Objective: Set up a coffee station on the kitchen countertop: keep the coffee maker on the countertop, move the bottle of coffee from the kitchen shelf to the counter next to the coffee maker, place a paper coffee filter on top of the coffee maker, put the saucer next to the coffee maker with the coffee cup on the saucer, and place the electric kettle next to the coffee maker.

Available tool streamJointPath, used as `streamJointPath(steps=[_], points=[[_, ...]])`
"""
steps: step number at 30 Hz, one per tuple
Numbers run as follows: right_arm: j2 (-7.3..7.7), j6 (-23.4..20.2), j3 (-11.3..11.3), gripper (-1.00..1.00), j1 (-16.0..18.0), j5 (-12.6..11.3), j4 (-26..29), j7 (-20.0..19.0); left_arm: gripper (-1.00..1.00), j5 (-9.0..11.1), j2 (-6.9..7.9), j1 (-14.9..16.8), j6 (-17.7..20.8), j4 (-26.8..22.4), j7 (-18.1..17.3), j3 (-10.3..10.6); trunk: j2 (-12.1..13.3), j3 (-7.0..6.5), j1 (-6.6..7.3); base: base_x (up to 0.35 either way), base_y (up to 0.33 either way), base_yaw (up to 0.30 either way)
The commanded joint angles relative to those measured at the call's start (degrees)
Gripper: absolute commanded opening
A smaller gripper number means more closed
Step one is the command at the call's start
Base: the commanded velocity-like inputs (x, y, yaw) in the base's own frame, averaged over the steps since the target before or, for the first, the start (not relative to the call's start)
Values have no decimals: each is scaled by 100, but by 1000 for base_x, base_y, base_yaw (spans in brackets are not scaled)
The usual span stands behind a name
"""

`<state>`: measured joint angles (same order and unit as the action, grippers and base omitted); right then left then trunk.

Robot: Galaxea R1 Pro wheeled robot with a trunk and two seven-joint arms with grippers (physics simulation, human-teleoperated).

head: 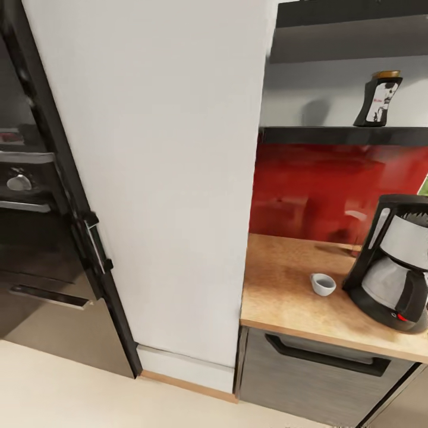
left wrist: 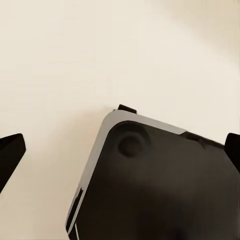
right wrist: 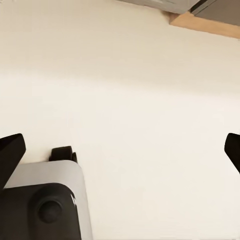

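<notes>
No wording is reading clearly anywhere; the bottle of coffee (head: 378,98) is showing a white label with unreadable red marks.

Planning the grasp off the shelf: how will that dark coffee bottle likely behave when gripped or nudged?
The bottle of coffee stands tall and narrow on the kitchen shelf, so a sideways nudge would probably tip it. Its glossy sides look rigid and possibly slippery. The waisted shape may help the fingers seat.
</notes>
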<state>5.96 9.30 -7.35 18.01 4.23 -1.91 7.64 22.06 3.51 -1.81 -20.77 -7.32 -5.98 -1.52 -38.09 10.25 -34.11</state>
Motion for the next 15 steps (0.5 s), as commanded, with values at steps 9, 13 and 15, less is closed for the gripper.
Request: streamJointPath(steps=[9,13,15], points=[[1,36,-46,100,10,26,-20,18,100,52,2,-4,0,-6,-52,-15,-7,-12,-2,0,309,-113],[1,36,-47,100,10,19,-20,6,100,52,5,-3,-5,-6,-52,-15,-7,-15,-2,0,75,-29],[1,36,-47,100,10,18,-20,4,100,52,3,-3,-5,-6,-52,-15,-7,-21,-2,0,29,-115]])
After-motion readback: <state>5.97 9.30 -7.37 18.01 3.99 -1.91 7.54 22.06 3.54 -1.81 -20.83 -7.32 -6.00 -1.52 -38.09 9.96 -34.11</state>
